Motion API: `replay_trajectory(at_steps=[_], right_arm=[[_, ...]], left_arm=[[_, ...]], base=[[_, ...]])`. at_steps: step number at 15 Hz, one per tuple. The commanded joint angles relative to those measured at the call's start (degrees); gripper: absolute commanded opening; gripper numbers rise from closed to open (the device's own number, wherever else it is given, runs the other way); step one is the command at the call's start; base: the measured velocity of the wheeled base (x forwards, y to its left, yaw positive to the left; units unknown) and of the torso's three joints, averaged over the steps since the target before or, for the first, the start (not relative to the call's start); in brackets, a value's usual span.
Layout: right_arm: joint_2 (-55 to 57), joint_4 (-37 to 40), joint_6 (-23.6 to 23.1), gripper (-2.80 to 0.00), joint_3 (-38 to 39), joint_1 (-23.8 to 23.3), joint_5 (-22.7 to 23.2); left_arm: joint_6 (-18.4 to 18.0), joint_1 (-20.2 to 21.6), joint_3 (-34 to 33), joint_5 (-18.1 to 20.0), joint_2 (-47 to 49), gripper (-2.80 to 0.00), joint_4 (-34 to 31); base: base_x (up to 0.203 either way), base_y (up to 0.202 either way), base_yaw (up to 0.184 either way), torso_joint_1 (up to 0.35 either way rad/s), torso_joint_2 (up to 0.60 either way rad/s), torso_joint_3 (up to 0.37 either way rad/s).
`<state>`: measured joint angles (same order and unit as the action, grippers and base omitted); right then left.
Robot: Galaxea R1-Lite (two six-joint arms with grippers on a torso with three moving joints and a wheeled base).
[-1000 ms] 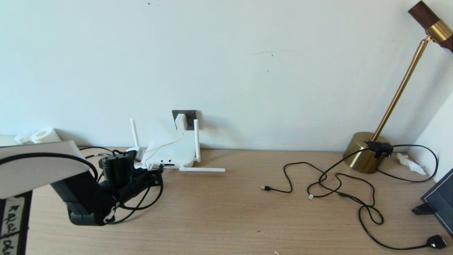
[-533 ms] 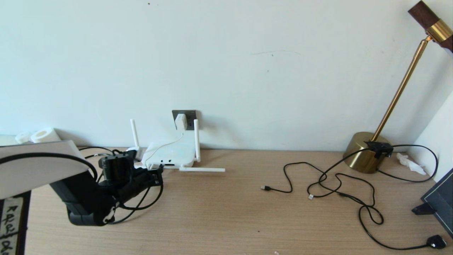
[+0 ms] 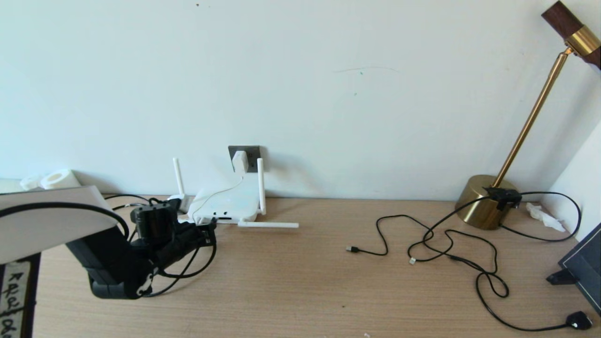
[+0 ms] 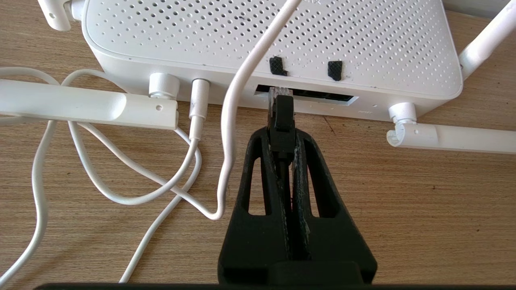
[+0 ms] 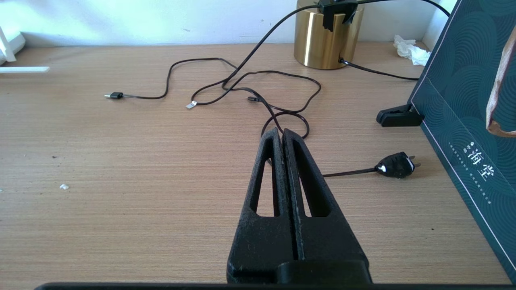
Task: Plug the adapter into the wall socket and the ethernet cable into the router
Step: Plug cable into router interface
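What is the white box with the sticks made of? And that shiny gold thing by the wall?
The router looks like matte white plastic: smooth moulded edges and rows of tiny vent holes. The lamp base looks like polished brass-coloured metal, since it mirrors the table and light; it could be plated rather than solid.

A white router [image 4: 266, 40] dotted with small holes sits on a light wood-grain desk [image 3: 300, 281], while a brass-gold lamp base [image 5: 327, 38] and dark teal wave-patterned box [image 5: 463, 104] fill the right
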<state>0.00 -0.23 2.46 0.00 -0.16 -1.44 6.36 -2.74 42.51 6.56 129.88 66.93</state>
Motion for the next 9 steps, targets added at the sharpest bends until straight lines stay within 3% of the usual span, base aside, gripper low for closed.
replay_trajectory(at_steps=[1, 9], right_arm=[[0.01, -0.04, 0.00, -2.80, 0.00, -0.02, -0.01], [0.00, -0.04, 0.00, -2.80, 0.00, -0.02, -0.05]], left_arm=[[0.05, 0.02, 0.11, 0.06, 0.04, -2.80, 0.40], [0.05, 0.11, 0.11, 0.12, 0.11, -2.80, 0.40]], base=[[0.000, 0.000, 0.000, 0.000, 0.00, 0.000], [0.000, 0.000, 0.000, 0.000, 0.00, 0.000]])
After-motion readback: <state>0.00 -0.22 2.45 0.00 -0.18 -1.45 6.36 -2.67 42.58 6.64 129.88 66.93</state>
